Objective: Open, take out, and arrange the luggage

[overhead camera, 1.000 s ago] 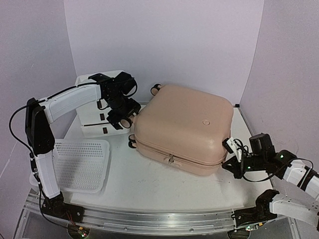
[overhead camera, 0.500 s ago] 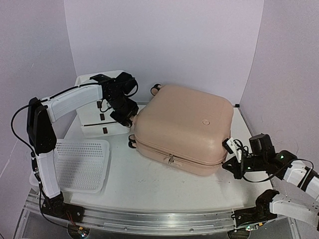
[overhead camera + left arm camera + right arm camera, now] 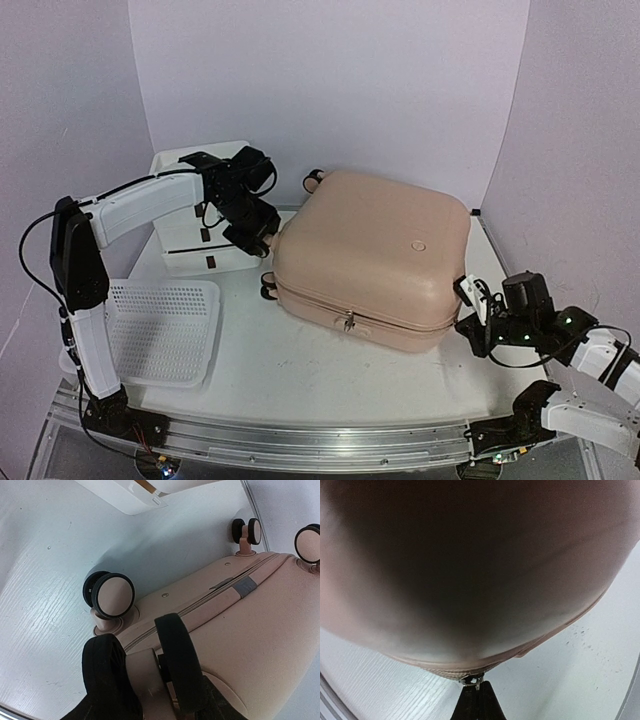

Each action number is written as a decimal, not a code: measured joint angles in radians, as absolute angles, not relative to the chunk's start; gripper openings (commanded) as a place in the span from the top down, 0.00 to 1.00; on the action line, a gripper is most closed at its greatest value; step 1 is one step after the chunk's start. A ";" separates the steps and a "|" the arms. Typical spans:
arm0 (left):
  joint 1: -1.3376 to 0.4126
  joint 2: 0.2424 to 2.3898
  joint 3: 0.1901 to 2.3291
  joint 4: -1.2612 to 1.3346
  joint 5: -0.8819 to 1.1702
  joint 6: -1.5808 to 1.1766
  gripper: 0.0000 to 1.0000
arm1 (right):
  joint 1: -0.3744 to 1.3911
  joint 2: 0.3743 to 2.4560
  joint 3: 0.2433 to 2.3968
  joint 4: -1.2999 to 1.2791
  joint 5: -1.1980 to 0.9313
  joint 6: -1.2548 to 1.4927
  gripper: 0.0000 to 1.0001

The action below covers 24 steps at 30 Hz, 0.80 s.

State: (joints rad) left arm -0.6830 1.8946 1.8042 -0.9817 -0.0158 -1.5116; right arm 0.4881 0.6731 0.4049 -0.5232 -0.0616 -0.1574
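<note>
The desk carries everything. On it the luggage lies flat with its lid down, spanning the gap between our two pincers. The left pincer meets its near left corner and the right pincer its near right corner.

Just behind the left pincer stands the white drawer unit. The perforated basket lies on the near side of it. Neither is touched.

The left pincer is half closed around one caster wheel, a finger on each side. We judge this grip is there to pin the case so it cannot slide when the zip is drawn.

The right pincer is closed tight. The small metal zip pull sits at its very tips, seemingly pinched and running along the seam. The seam looks open between the front lock and the right pincer, so we judge that opening has begun.
</note>
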 measured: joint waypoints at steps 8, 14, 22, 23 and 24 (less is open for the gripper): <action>-0.683 1.872 1.760 -0.941 -0.026 -1.489 1.00 | 0.316 0.796 0.421 -0.408 -0.100 -0.164 1.00; -0.683 1.857 1.732 -0.907 -0.025 -1.456 1.00 | 0.110 1.016 0.509 -0.327 -0.316 -0.205 1.00; -0.681 1.849 1.711 -0.877 -0.022 -1.401 1.00 | -0.072 1.325 0.678 -0.248 -0.530 -0.300 1.00; -0.680 1.849 1.711 -0.869 -0.022 -1.391 1.00 | -0.087 1.365 0.708 -0.239 -0.550 -0.315 1.00; -0.678 1.849 1.709 -0.863 -0.021 -1.384 1.00 | -0.097 1.412 0.747 -0.227 -0.562 -0.335 1.00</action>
State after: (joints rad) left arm -0.6785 1.8488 1.7088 -0.8627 -0.0212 -1.3838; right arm -0.0971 1.4124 0.7471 -0.2268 -0.5617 -0.3347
